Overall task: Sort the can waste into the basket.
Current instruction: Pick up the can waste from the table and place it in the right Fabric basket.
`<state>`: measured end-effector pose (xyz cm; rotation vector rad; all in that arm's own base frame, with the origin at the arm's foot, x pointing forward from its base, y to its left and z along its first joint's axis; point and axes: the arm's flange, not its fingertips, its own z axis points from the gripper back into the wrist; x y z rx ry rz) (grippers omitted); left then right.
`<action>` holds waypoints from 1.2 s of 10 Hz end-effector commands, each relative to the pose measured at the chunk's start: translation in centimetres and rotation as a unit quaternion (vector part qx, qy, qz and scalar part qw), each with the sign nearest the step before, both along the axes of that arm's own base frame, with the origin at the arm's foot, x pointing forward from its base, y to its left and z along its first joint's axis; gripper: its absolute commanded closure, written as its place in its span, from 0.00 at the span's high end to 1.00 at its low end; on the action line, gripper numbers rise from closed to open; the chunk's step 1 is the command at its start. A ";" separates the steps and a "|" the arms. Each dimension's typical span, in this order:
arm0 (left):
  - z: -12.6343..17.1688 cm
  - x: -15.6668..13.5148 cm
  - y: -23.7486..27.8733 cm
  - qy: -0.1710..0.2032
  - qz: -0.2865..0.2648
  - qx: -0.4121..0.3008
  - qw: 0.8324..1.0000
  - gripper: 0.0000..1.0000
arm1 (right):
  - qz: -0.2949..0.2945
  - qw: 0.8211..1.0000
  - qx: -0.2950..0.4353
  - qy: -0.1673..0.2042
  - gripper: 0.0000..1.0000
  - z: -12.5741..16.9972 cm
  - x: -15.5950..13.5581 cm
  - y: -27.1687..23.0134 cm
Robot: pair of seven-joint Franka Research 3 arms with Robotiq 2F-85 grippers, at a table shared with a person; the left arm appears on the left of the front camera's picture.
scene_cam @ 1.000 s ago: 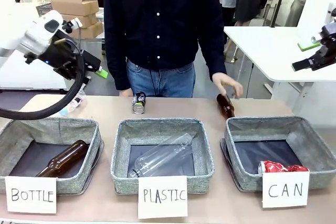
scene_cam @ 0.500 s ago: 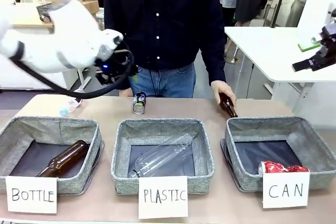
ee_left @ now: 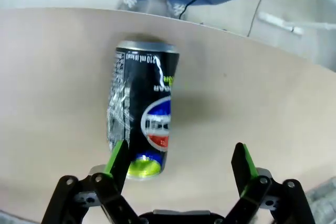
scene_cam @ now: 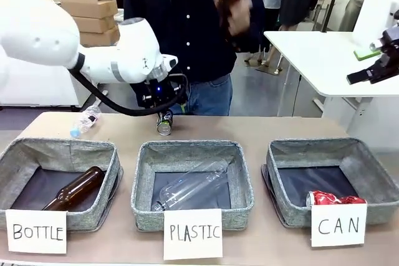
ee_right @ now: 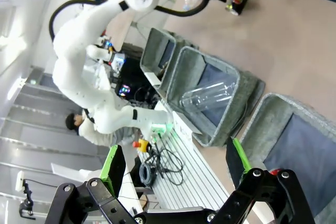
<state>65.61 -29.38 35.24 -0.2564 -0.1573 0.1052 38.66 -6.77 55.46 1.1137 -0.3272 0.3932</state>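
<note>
Crushed red can (scene_cam: 333, 198) half behind card (scene_cam: 338, 225)

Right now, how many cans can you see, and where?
2. The black can lies on the table's far side, below the left gripper, its fingers open. The crushed red can lies in the CAN basket. Others may hide behind basket walls.

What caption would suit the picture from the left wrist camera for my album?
The left gripper, jaws open, poised over a black drink can on the beige table.
</note>
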 end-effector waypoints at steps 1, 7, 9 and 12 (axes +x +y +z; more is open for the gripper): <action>-1.6 2.9 0.0 0.031 0.035 0.034 0.998 1.00 | 0.005 1.000 -0.004 -0.010 1.00 0.0 -0.1 -0.1; -4.0 3.6 0.6 0.036 0.062 0.055 0.996 1.00 | 0.005 1.000 -0.004 -0.010 1.00 0.0 -0.1 -0.1; -4.1 3.5 0.6 0.035 0.060 0.070 0.995 0.40 | 0.005 1.000 -0.004 -0.010 1.00 0.0 -0.1 -0.1; -3.7 3.5 0.8 0.025 0.061 0.065 0.996 0.00 | 0.005 1.000 -0.004 -0.010 1.00 0.0 -0.1 -0.1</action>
